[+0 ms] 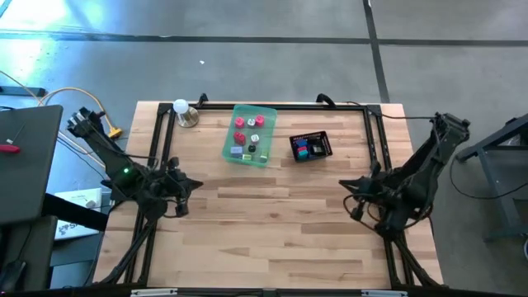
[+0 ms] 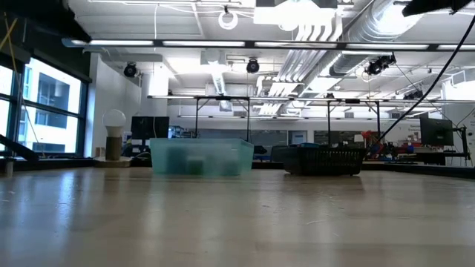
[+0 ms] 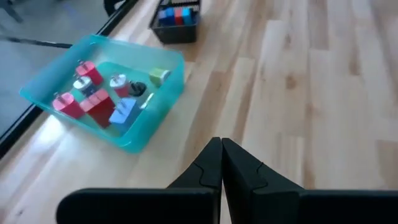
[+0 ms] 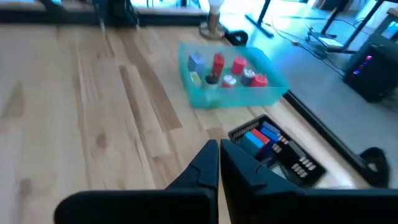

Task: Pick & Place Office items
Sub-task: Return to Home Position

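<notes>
The pale wooden worktop [image 1: 272, 223] carries a green tray [image 3: 146, 134] and a black basket [image 3: 177, 34] near its back edge. The office items [image 3: 96, 102] lie inside these two. The left gripper [image 3: 221, 143] and the right gripper [image 4: 219, 144] hang over opposite sides, well apart from both, fingers pressed together, holding nothing.

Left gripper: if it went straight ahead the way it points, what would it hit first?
Probably the tabletop: the left gripper, fingers shut, points across bare tabletop, beside the green tray and black basket rather than at them. It tilts downward, so the wood would come first.
</notes>
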You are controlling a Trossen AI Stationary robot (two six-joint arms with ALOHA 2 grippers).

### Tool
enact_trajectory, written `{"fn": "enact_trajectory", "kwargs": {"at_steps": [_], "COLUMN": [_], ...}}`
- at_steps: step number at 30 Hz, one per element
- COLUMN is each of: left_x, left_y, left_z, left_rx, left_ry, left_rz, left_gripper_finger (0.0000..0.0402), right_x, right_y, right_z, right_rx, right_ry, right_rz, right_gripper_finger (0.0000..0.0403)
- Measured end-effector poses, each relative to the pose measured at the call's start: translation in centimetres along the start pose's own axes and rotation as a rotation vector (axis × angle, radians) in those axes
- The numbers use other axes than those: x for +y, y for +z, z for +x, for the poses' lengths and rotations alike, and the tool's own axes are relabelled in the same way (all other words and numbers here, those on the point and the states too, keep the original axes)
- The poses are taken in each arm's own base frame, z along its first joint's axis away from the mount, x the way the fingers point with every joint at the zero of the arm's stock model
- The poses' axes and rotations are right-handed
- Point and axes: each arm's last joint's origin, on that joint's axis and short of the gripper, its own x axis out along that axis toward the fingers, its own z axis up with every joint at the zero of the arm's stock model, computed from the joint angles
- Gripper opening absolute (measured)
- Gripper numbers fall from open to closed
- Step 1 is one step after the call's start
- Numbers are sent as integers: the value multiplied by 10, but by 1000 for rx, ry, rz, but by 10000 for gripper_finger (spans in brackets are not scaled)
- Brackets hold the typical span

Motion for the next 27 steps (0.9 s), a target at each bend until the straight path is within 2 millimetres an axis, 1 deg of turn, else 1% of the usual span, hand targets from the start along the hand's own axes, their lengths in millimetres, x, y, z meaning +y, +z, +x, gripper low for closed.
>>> {"fn": "enact_trajectory", "kwargs": {"at_steps": [2,4,6,8,11,13,16,19,21,23,27], "left_x": [3,6,7,8,11,18,28,36,39,42,50], "left_y": [-14,-25,-35,-44,-52,-58,-60,-62,-61,-58,-55], "left_z": [6,15,26,40,61,73,85,89,87,81,64], "left_rx": [-17,-44,-71,-69,-72,-71,-73,-59,-74,-92,-167], "left_ry": [26,38,40,8,-82,-114,-146,-176,-205,-259,-306], "left_rz": [0,-43,-88,-108,-119,-119,-135,-153,-157,-144,-157], "left_gripper_finger": [0,0,0,0,0,0,0,0,0,0,0], "right_x": [-6,-9,-13,-11,-6,-3,-3,-8,-13,-18,-28], "right_y": [-11,-24,-36,-44,-56,-58,-68,-77,-88,-98,-107], "right_z": [1,5,11,18,29,36,49,58,63,63,62], "right_rx": [-47,-80,-88,-99,-103,-147,-210,-276,-291,-306,-351], "right_ry": [20,43,73,112,238,324,442,500,507,536,568], "right_rz": [44,91,127,151,144,153,119,170,186,184,233], "right_gripper_finger": [3,2,3,3,2,2,3,3,3,3,3]}}
